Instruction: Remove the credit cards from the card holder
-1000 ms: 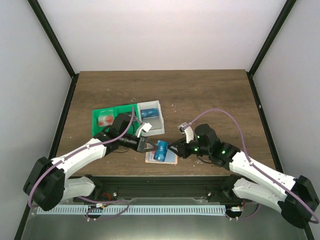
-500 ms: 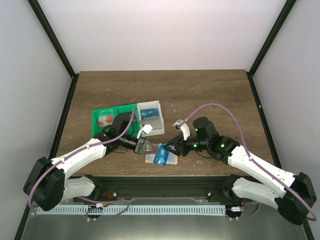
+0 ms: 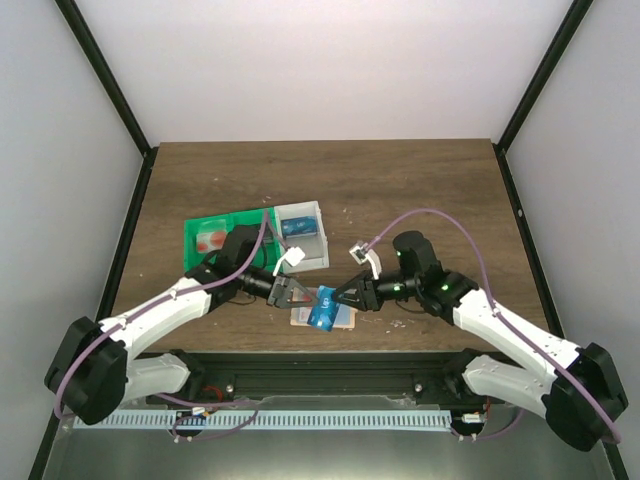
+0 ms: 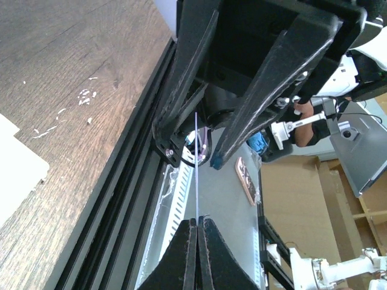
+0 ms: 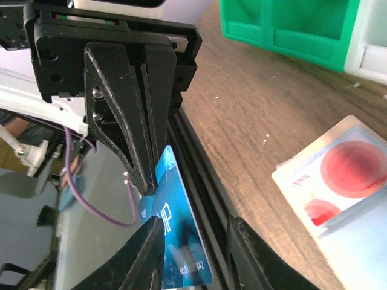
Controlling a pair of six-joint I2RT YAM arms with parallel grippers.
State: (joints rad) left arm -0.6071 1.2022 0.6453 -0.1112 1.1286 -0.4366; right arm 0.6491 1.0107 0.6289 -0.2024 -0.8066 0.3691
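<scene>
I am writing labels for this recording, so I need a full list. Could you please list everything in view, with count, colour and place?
table: one, brown wood, under everything.
green tray: one, green, left of the middle; a red-and-white item inside, unclear what.
white box: one, translucent white, right beside the tray; something blue inside.
card holder: one, tan, at the table's near edge.
pale card: one, pale with red circles, in the card holder.
blue card: one, bright blue, lifted above the holder, between the grippers.
left gripper: one, black, shut on the blue card.
right gripper: one, black, open, a finger on either side of the blue card.
</scene>
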